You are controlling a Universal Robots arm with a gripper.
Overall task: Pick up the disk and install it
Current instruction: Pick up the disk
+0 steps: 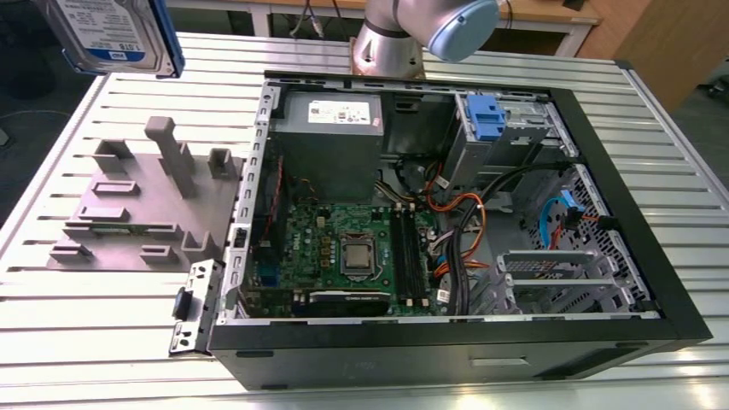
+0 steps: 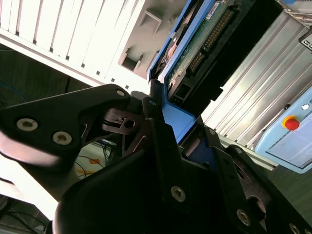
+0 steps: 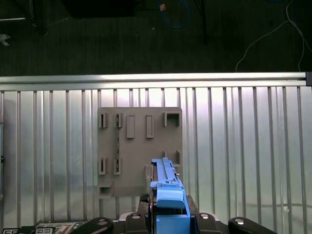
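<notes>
**1. My pincer**. Clenched on the disk. In the second wrist view my black fingers press its bright blue carrier from either side.

**2. The disk**. In my grasp, lifted clear of every surface.
- Second wrist view: the green circuit-board face shows inside the blue frame.
- First wrist view: the disk's blue edge runs out from me above the grey fixture.
- Exterior view: the disk hangs high in the upper corner on the exterior view's left, label side to the camera, well apart from the computer case.

**3. Grey fixture**. A flat plate with raised posts and slots, lying on the table below the disk. In the exterior view the fixture sits just beside the case, on that view's left.

**4. Table**. Ribbed aluminium slats. It carries both the fixture and the case.

**5. Computer case**. Black, lying on its side, with the side panel off. Contents:
- a grey power supply with a white sticker
- a green motherboard
- orange and black cables
- a small blue clip at the far drive bay
- a metal drive cage

**6. My arm's base**. It stands on the table's far side, behind the case.

**7. Red button**. Set on a pale blue box at the table's edge, seen in the second wrist view.
</notes>
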